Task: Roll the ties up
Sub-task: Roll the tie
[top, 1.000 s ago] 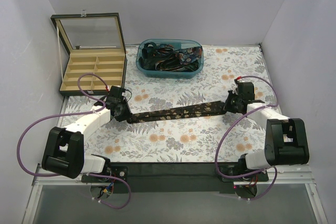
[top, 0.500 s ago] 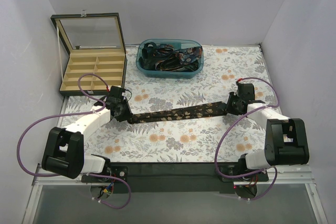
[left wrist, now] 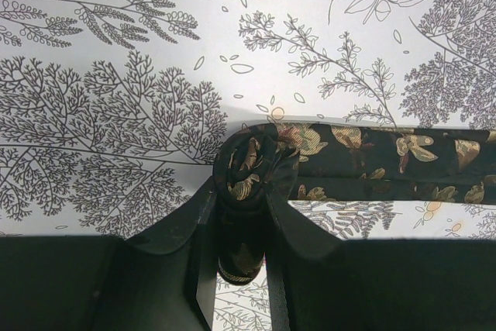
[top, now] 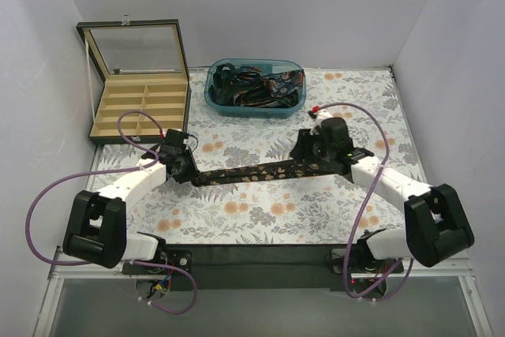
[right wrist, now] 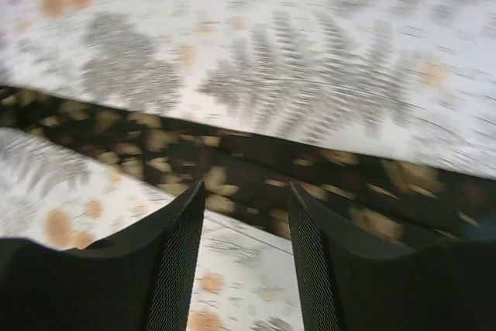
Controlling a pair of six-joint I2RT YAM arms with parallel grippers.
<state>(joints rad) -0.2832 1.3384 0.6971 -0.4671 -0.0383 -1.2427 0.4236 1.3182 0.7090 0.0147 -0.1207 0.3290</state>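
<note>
Black fabric speckled with orange-gold, 1 tie [top: 252,171] lies stretched across the floral cloth [top: 260,215]. It runs from the left gripper [top: 188,171] slightly up and to the right, as far as the right gripper [top: 304,152], and is narrower at the left than at the right.

From the left wrist, the left gripper [left wrist: 242,195] is clamped on the tie's narrow end, which is wound into a small tight roll [left wrist: 252,162]. Its 2 fingers [left wrist: 190,226] press the roll from either side, and the spiral of the roll faces the camera. The unrolled strip [left wrist: 387,164] leaves the roll to the right and lies flat on the cloth.

The right wrist view is blurred. There the right gripper [right wrist: 246,191] has its jaws apart and grips nothing. It is poised over the wider stretch of the tie [right wrist: 256,168], which crosses slantwise beneath the fingers [right wrist: 174,261]. The tips do not touch the fabric.

At the back of the cloth a teal bin [top: 211,99] holds a heap of more ties [top: 256,84]. Left of the bin, on the cloth's back left corner, sits a dark box [top: 140,141] with tan compartments and its glass lid [top: 134,49] standing open. Purple cables [top: 31,211] loop from both arms.
</note>
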